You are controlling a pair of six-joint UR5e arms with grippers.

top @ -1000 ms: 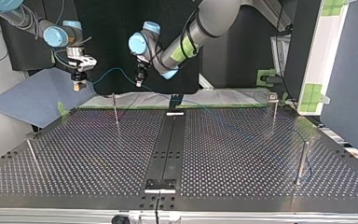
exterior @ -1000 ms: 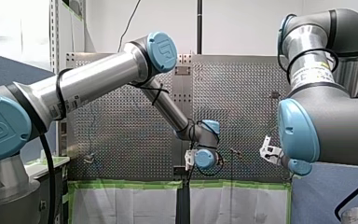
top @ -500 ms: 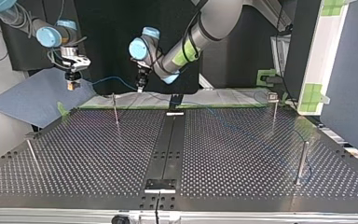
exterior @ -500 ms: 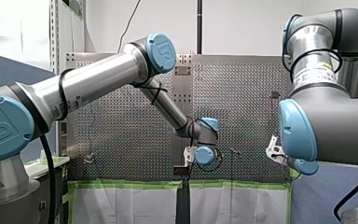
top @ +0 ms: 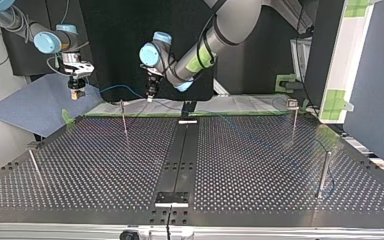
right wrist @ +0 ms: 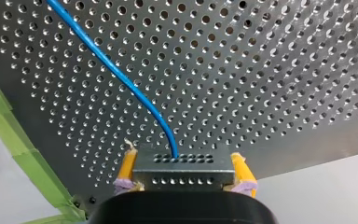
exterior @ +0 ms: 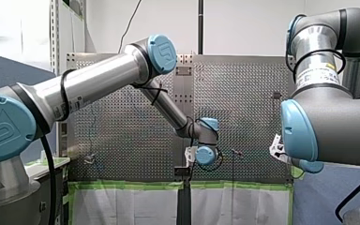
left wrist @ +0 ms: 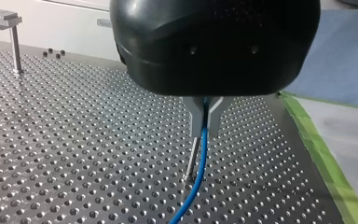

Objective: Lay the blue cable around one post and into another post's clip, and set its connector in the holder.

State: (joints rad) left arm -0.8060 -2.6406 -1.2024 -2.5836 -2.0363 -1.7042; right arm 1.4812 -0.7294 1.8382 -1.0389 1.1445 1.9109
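Observation:
In the top view my right gripper hangs past the table's far left corner, over the blue mat. The right wrist view shows its yellow pads shut on the metal connector, from which the blue cable runs out. The cable spans to my left gripper, beside the thin post. In the left wrist view my left gripper is shut on the cable, with that post just behind it.
More posts stand on the perforated table: one with a clip at the far right, a plain one at the near right, and a leaning one at the near left. A holder plate sits on the dark centre strip. Green tape edges the far side.
In the top view my right gripper has carried the connector further left, away from the post. My left gripper has risen slightly toward the post with the cable.

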